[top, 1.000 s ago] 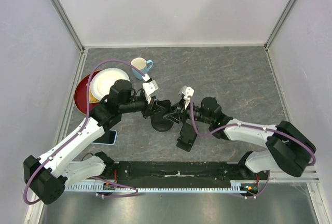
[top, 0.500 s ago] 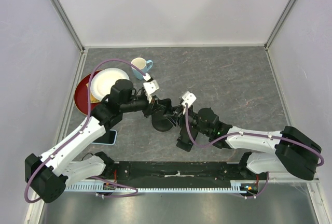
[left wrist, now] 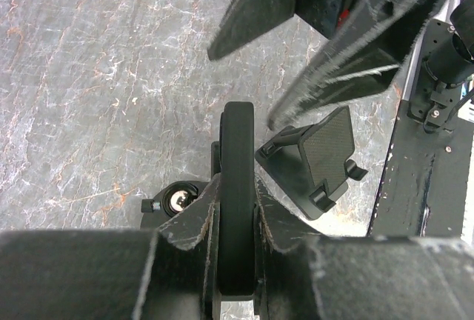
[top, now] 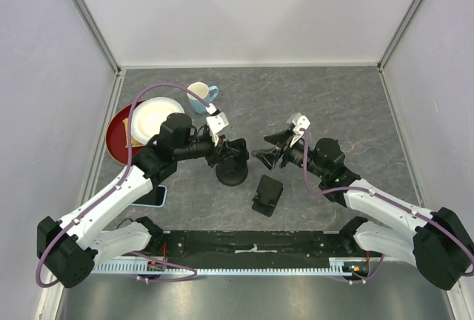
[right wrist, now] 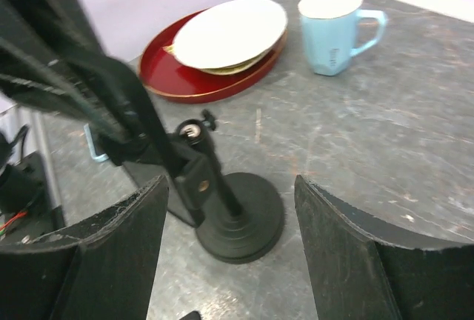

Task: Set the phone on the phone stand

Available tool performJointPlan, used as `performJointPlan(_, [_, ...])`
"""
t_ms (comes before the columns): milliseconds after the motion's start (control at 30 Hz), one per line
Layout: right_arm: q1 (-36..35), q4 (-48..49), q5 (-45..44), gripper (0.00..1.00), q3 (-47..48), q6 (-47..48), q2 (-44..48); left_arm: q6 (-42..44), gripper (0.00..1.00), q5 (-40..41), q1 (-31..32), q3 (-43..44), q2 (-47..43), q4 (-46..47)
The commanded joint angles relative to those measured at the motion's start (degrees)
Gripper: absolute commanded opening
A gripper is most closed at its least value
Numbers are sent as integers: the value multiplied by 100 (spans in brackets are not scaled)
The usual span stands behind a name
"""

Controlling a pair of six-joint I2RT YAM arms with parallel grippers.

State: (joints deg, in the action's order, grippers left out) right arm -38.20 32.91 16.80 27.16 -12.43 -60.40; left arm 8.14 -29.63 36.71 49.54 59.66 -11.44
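The phone stand (top: 232, 175) is black, with a round base and a pole; it also shows in the right wrist view (right wrist: 241, 220). My left gripper (top: 227, 150) is shut on the stand's flat top plate (left wrist: 238, 157), seen edge-on between the fingers. My right gripper (top: 266, 150) is open and empty, just right of the stand and apart from it, facing its base (right wrist: 229, 184). The light blue phone (top: 154, 196) lies flat on the table at the left, partly under my left arm.
A second, folding black stand (top: 266, 195) lies near the front middle; it also shows in the left wrist view (left wrist: 315, 158). A white plate (top: 152, 117) on a red tray (top: 113, 138) and a light blue mug (top: 200, 96) stand at the back left.
My right gripper has drawn back to the right, away from the stand, and has opened wider. My left gripper still holds the stand's top plate in about the same place.
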Motion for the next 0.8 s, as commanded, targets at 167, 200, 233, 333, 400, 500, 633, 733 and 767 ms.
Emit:
performJointPlan(167, [40, 120, 2143, 72, 404, 284, -393, -58, 2, -245, 12, 82, -227, 573])
performJointPlan(200, [32, 128, 2178, 72, 448, 319, -472, -41, 2, -280, 12, 74, -227, 573])
performJointPlan(233, [40, 154, 2222, 72, 535, 372, -629, -41, 2, -298, 12, 82, -235, 573])
performJointPlan(333, [40, 286, 2345, 72, 764, 399, -1024, -32, 2, -394, 12, 82, -244, 564])
performJointPlan(400, [32, 365, 2459, 72, 939, 399, -1227, -15, 2, -474, 12, 82, -244, 564])
performJointPlan(500, [14, 541, 2670, 72, 1089, 346, -1588, 3, 2, -509, 12, 82, -235, 538])
performJointPlan(633, [-56, 997, 2943, 67, 1125, 188, -1878, 29, 2, -570, 12, 108, -200, 503])
performJointPlan(733, [-197, 1016, 2996, 61, 1134, 214, -1940, 21, 2, -579, 12, 126, -174, 467])
performJointPlan(767, [-232, 1007, 2996, 55, 1143, 232, -1958, 29, 2, -588, 12, 135, -183, 476])
